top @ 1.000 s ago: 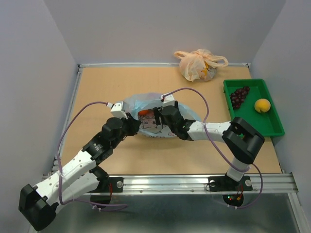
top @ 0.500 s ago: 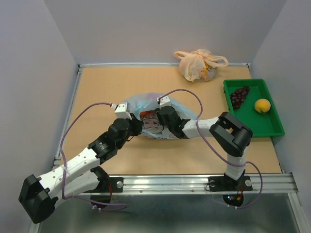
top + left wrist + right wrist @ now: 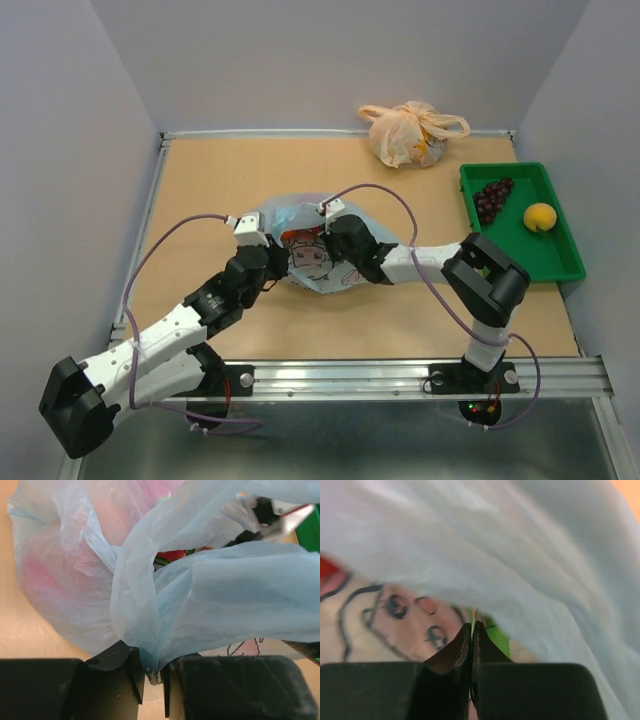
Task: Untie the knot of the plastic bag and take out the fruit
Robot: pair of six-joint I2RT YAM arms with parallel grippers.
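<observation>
The light blue plastic bag lies mid-table between both arms, its cartoon face up. My left gripper is shut on a gathered, twisted fold of the plastic bag, at the bag's left end. My right gripper is shut with its tips together against the printed film, a thin sliver of the fruit's leaf pinched between them, at the bag's right side. Fruit shows pink-red through the film, and a red and green piece sits in the opening. The knot is hidden among the folds.
A green tray at the right holds a dark grape bunch and a yellow-orange round fruit. A tied peach-orange bag sits at the back edge. Purple cables arch over the bag.
My right gripper has gone from wide open to shut at the bag's printed face. The bag has bunched up and shifted slightly between the grippers. The left gripper kept its hold.
</observation>
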